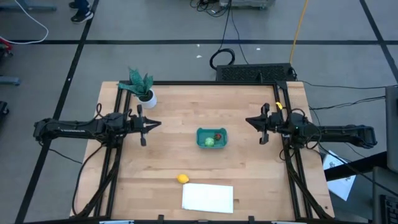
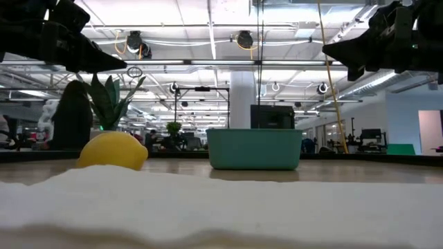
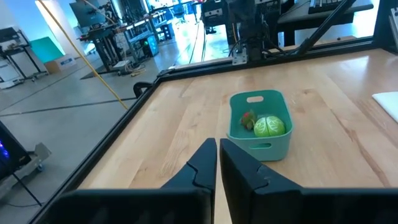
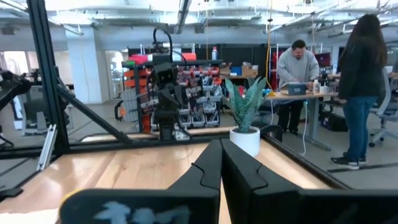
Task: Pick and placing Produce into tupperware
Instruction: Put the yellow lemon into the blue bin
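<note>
The teal tupperware [image 1: 212,138] sits mid-table and holds the round green produce [image 1: 209,142] and the small red one [image 1: 218,135]; the left wrist view shows the tub [image 3: 261,123], green piece [image 3: 269,126] and red piece [image 3: 249,118]. The yellow lemon [image 1: 182,179] rests on the wood by the near edge, large in the low view [image 2: 112,151]. My left gripper [image 1: 158,124] hovers shut to the left of the tub, seen also in its wrist view [image 3: 217,152]. My right gripper [image 1: 248,120] hovers shut to the right, fingers together in its wrist view [image 4: 221,152].
A white flat sheet [image 1: 208,198] lies at the near edge beside the lemon. A potted plant [image 1: 142,87] stands at the far left corner. Black frame rails run along the table's sides. People stand in the room beyond the table [image 4: 360,81].
</note>
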Robot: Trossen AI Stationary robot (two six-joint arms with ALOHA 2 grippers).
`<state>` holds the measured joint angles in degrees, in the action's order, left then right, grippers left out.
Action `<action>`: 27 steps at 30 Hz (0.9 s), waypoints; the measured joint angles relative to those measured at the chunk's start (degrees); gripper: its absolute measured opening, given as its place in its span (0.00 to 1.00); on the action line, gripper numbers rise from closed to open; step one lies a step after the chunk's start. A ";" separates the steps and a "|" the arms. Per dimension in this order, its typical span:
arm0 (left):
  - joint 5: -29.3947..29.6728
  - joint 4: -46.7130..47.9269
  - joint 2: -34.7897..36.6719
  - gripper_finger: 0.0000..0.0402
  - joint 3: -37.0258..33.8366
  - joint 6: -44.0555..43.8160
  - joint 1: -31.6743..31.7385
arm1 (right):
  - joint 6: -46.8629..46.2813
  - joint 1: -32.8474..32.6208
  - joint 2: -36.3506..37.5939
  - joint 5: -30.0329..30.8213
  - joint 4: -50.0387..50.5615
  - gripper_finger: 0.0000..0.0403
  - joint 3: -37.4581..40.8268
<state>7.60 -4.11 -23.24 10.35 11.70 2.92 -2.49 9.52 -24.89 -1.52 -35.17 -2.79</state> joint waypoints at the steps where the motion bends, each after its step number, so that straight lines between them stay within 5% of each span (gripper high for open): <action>1: 0.00 -0.01 0.00 0.06 0.00 0.00 0.00 | 0.01 0.00 -0.04 0.00 0.30 0.00 0.02; 27: -11.06 -15.37 -0.02 0.06 0.00 -2.13 -4.88 | 0.18 0.00 -0.01 -0.04 1.15 0.00 0.27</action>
<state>-3.46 -19.48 -23.27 10.35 9.58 -1.96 -2.31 9.52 -24.91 -1.56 -34.02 -2.52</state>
